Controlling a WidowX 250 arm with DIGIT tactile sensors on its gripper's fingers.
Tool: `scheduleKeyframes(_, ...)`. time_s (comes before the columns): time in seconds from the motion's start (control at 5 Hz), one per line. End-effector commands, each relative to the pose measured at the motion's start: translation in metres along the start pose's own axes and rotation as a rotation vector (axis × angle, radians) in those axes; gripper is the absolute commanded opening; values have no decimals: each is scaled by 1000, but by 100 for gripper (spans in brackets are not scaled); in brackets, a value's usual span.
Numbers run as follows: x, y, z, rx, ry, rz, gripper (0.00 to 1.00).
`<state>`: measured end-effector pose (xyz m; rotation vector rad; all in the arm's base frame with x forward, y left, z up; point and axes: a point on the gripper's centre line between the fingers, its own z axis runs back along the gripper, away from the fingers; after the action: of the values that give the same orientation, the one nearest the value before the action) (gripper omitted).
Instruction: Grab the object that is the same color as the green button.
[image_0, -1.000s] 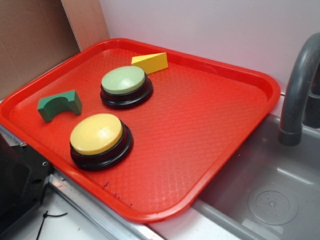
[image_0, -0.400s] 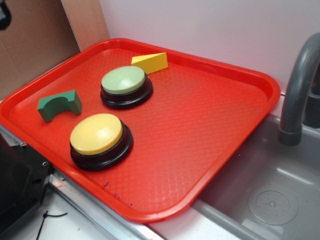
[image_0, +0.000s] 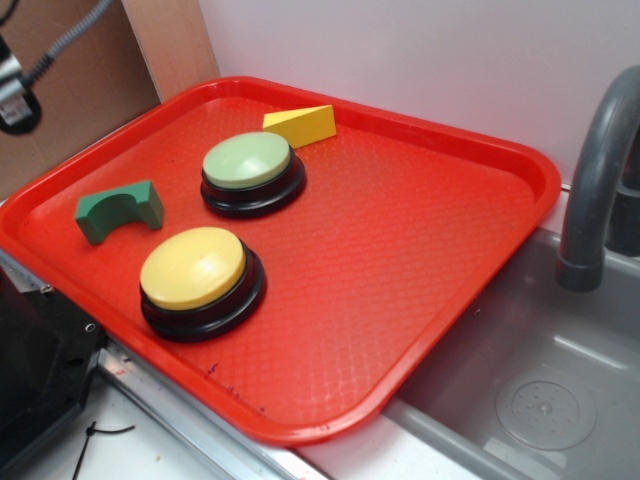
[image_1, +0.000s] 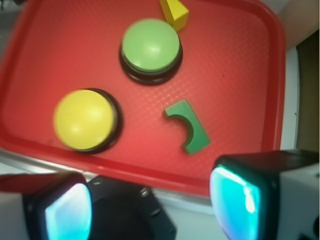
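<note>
The arm (image_0: 15, 85) has entered at the exterior view's top-left corner. The pincer (image_1: 150, 202) gapes wide and empty above the tray's (image_1: 240, 60) edge, well apart from the green arch block (image_1: 189, 126).

Wrist camera looking down on a red tray (image_1: 60, 45).

Green button (image_1: 150, 46) is sitting near the top, a yellow wedge (image_1: 174, 12) just beyond it at the frame edge. Yellow button (image_1: 83, 119) is lying lower left. Green arch block (image_1: 190, 126) is resting right of it, apart from both buttons. Gripper (image_1: 150, 202) fingers (image_1: 240, 197) are standing wide apart below, over the tray's near rim.
</note>
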<state>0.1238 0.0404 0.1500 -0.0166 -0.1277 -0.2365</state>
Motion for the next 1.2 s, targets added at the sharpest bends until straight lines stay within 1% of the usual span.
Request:
scheduleKeyframes(0.0, 10, 26, -46, 74, 1, -112, 100)
scheduleKeyframes(0.4, 7, 46, -89, 156, 103, -95, 100)
scheduleKeyframes(0.8, 3, 50, -124, 142, 170, -92, 100)
scheduleKeyframes(1.0, 3, 51, -132, 129, 224, -74, 11)
